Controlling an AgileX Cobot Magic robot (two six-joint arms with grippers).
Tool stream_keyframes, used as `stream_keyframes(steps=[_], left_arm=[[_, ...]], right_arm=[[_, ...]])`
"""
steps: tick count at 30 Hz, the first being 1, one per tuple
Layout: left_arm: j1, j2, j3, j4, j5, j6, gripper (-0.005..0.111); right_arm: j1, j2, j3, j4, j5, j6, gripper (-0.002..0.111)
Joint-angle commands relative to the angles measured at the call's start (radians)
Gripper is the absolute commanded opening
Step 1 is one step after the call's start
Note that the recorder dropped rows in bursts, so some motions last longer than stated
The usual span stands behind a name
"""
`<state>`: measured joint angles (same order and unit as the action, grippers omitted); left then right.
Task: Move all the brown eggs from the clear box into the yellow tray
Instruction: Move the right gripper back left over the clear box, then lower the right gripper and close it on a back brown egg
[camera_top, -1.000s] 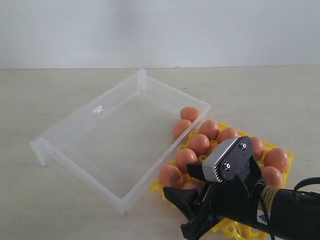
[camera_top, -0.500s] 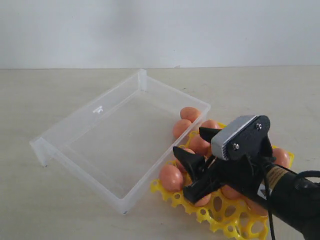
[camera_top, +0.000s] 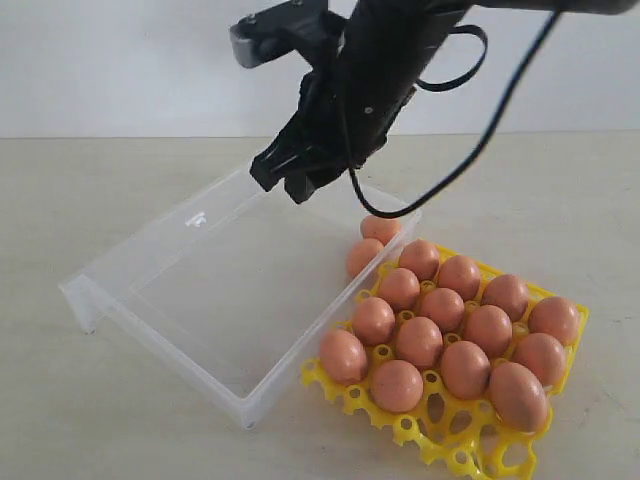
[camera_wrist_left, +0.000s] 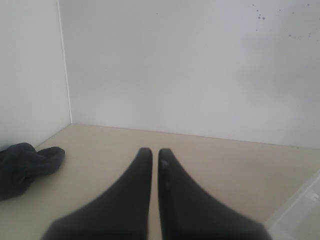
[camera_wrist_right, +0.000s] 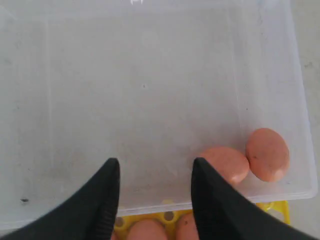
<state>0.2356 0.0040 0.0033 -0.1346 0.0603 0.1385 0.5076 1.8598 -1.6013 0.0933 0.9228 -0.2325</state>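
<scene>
The right pincer (camera_wrist_right: 156, 167) hangs spread and empty over the clear box (camera_top: 200, 290). Two brown eggs (camera_top: 364, 256) sit in its corner, mid-frame, beside the yellow tray (camera_top: 455, 452). Next, go down and pinch one gently.

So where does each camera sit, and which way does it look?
Exterior view: off the arms, facing the clear box and yellow tray on the table; the right pincer hangs above the box.
Left wrist view: on the left arm, looking along the shut left pincer at a wall.
Right wrist view: on the right arm, looking down past the open right pincer into the box.
Shared: exterior and right wrist both show two eggs left in the box.
</scene>
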Motion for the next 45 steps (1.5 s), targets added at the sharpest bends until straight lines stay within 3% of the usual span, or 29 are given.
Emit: stream_keyframes(steps=[1, 6, 13, 18, 33, 45], left_arm=[[-0.001, -0.004, -0.003, 0.0, -0.007, 0.002, 0.004], [-0.001, -0.004, -0.003, 0.0, -0.007, 0.002, 0.004], [-0.001, -0.004, -0.003, 0.0, -0.007, 0.002, 0.004], [-0.001, -0.004, -0.003, 0.0, -0.009, 0.002, 0.004], [-0.001, -0.004, -0.003, 0.0, -0.008, 0.002, 0.004], [-0.001, -0.004, -0.003, 0.0, -0.008, 0.002, 0.004]], right_arm=[[-0.009, 0.221, -0.229, -0.093, 0.177, 0.088, 0.038], [-0.009, 0.367, -0.286, -0.163, 0.215, 0.107, 0.038], [-0.009, 0.385, -0.286, -0.341, 0.234, 0.198, 0.038], [-0.009, 0.387, -0.286, -0.429, 0.119, 0.24, 0.038], [-0.009, 0.394, -0.283, -0.499, 0.085, 0.311, 0.038], [-0.009, 0.456, -0.283, -0.59, 0.158, 0.309, 0.038]])
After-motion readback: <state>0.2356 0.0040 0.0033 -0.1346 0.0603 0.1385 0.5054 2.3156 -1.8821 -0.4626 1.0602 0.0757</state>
